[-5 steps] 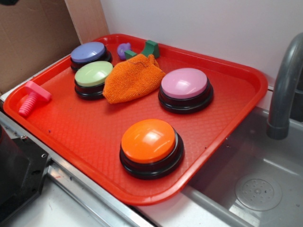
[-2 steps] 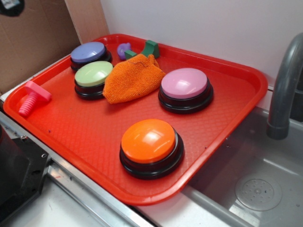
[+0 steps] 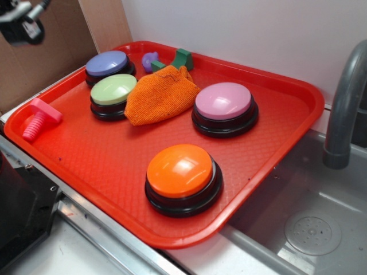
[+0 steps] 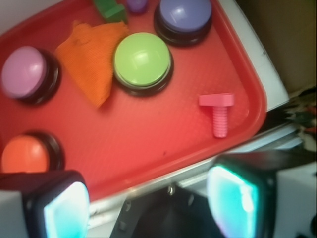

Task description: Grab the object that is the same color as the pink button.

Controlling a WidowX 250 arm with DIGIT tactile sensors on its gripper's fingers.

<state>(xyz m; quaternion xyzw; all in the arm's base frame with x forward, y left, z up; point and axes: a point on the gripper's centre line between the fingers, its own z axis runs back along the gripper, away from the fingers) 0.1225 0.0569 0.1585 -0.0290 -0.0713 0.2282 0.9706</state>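
From the exterior view I could see only a small part of the gripper (image 3: 23, 20), cut off by the top-left corner of the frame; its fingers were not readable there. In the wrist view the two fingers (image 4: 233, 198) filled the lower edge, blurred and glowing teal on their inner faces, standing well apart with nothing between them. I could not make out the dark structure between and below them.

The pink bolt (image 4: 218, 113) lay on its side on the red tray (image 4: 148, 148), ahead of the gripper and roughly in line with its right finger as the wrist view showed it, with its flat head pointing away from the gripper and its threaded shaft pointing back toward it. It sat near the tray's rim, clear of the gripper and untouched. In the exterior view the bolt (image 3: 39, 119) rested at the tray's left corner, well below the gripper.

The pink button (image 4: 26, 73) stood farther ahead and off to the other side. An orange cloth (image 4: 89, 59) lay against the green button (image 4: 142, 60). The orange button (image 4: 27, 154) was partly hidden behind the left finger. A purple piece (image 4: 136, 4) and a green block (image 4: 110, 9) were cut off at the top edge.
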